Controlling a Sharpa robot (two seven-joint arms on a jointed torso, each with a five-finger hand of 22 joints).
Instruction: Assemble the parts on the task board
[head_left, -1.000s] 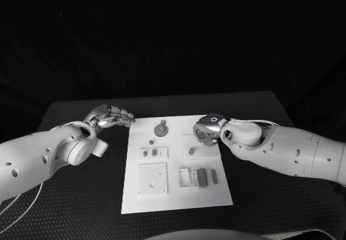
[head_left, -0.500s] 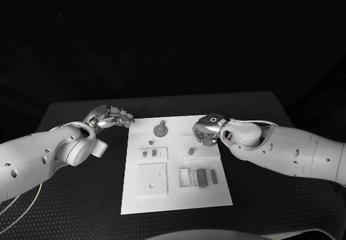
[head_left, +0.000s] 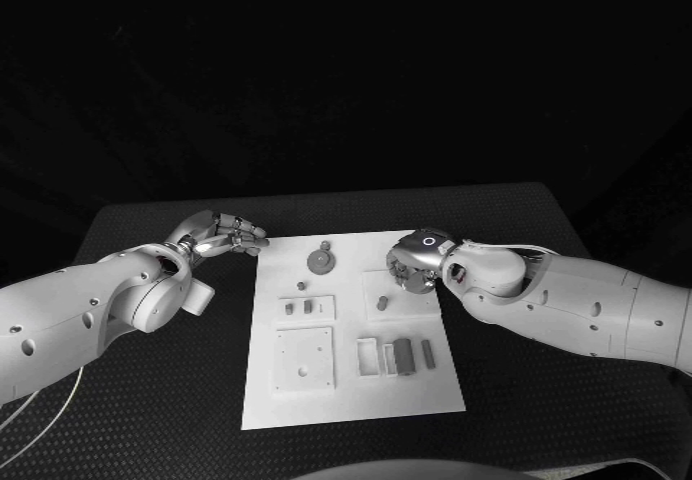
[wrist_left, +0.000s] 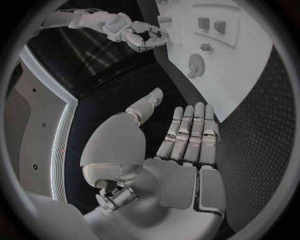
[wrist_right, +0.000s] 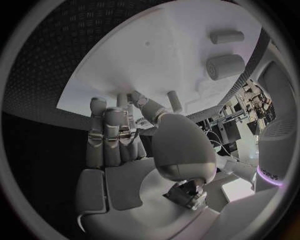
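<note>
My right hand (head_left: 415, 262) hovers over the task board's (head_left: 353, 395) far right, fingers partly closed, just above a small peg (head_left: 382, 300). It looks light, stiff and slippery, so I'd pinch its sides. Left hand (head_left: 224, 236) is off-board above the desk (head_left: 159, 400), fingers together, empty.

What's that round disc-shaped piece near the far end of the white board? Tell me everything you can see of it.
The round disc is a small grey part lying flat on the white task board, near its far edge and left of the middle. A small tab sticks out from it toward the far edge. It looks like matte plastic. Neither hand touches it: the left hand hovers beyond the board's left edge, and the right hand hangs to the disc's right.
</note>
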